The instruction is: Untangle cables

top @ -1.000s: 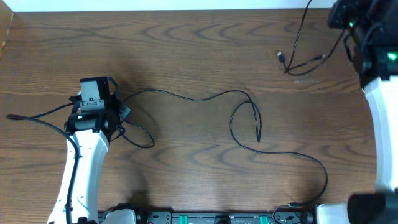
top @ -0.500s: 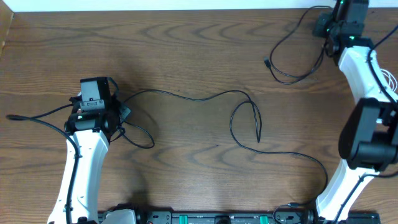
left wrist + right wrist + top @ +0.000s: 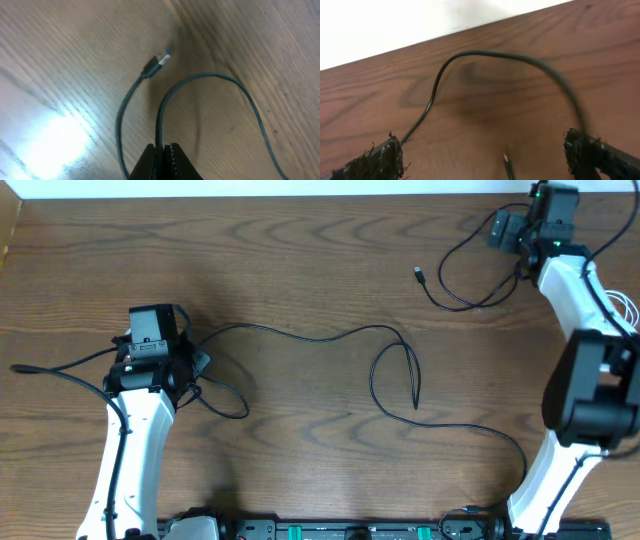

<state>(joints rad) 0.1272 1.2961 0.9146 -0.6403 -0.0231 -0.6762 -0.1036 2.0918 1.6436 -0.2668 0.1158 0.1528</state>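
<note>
Now the right claw (image 3: 485, 157) gapes wide, its black cable (image 3: 485, 54) dropped ahead, laid apart; the left claw (image 3: 162, 156) pinches the other cable (image 3: 210, 77).

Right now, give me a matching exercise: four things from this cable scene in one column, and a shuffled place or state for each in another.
Things:
1. left end effector
2. right end effector
3. USB plug
4. long black cable

States:
A. open, fingers wide apart
B. forms a loop in the middle of the overhead view
C. shut on the long black cable
D. lying loose, ungripped

Pairs: 1-C, 2-A, 3-D, 4-B
</note>
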